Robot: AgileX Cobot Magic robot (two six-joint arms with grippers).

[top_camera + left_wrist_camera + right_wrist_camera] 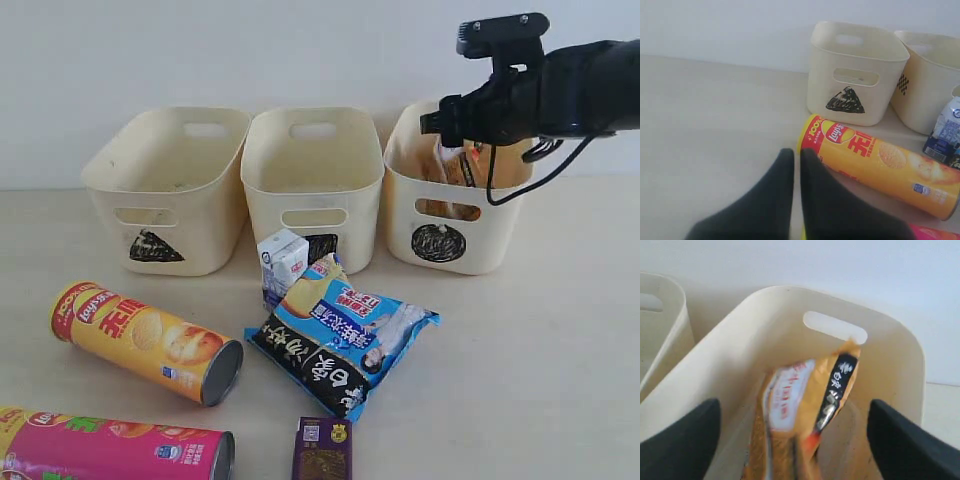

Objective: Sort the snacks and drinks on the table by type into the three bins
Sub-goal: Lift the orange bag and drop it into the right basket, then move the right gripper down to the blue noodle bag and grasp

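Well, the right gripper [795, 437] hung spread wide. The crinkly orange snack bag [790, 410] stood loose beneath it, gripped by neither finger, seemingly sorted into the cream plastic circle-marked bin [892, 342] around it. The left gripper [796, 165] sat pressed together and empty, with the yellow-orange chip tube [880, 170] just ahead.

We saw cream bins [262, 195] scribbled black, a yellow-orange tube [145, 340], a magenta tube [120, 450], a blue-black-white bag [340, 345], an orange bag [790, 430], a white-blue carton [283, 262], a purple-gold carton [322, 452], a beige table [530, 350].

Three bins [312, 190] in row at back; bag [790, 430] inside right bin [480, 240]. Tube [145, 340] front-left, second tube [110, 455] before it. Second bag [340, 345] centre, carton [283, 262] behind it, other carton [322, 450] in front.
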